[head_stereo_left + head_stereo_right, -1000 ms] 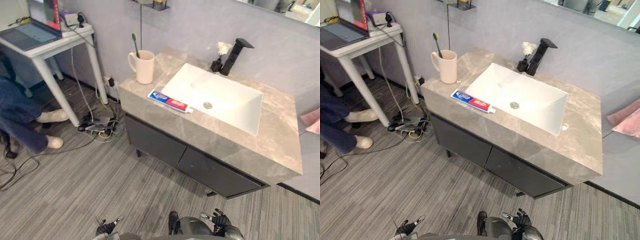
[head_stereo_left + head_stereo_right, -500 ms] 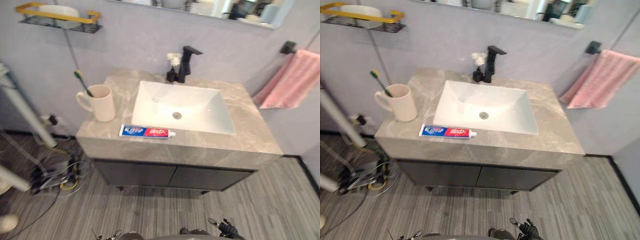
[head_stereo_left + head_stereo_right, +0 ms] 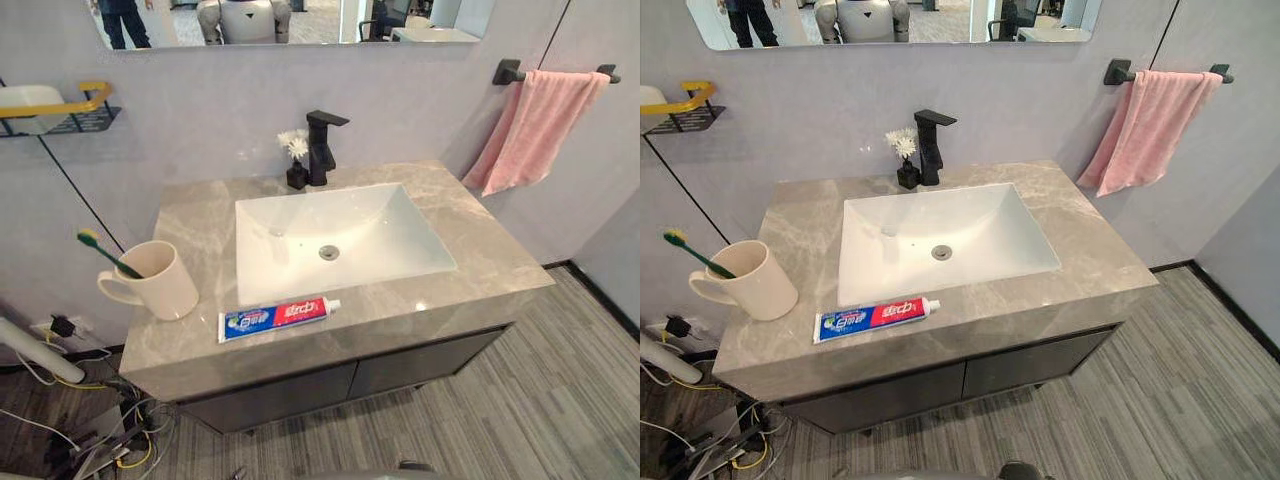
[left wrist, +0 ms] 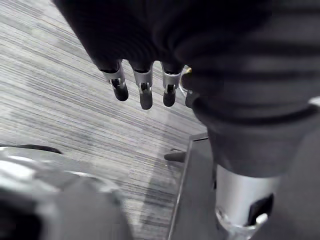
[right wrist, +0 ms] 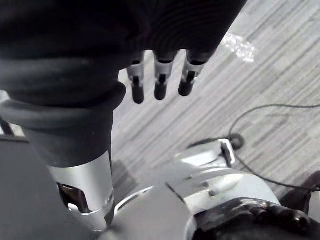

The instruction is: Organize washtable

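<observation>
washtable top (image 3: 190, 215): 1 toothbrush (image 3: 108, 253) leans in mug (image 3: 165, 292), toothpaste (image 3: 275, 318) beside.

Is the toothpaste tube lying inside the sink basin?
No, the toothpaste tube lies on the countertop in front of the sink basin.

Grey marble countertop (image 3: 480, 250): mug (image 3: 160, 285) left, toothpaste tube (image 3: 278, 318) front, faucet (image 3: 322, 145) and flower vase (image 3: 296, 172) behind basin (image 3: 370, 235).

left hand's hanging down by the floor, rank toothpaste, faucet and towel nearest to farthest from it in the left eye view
The left hand hangs over the floor, on the counter's near side.
1. toothpaste: front edge, left of centre.
2. faucet: back, behind the sink.
3. towel: hanging far right, at the back.
</observation>
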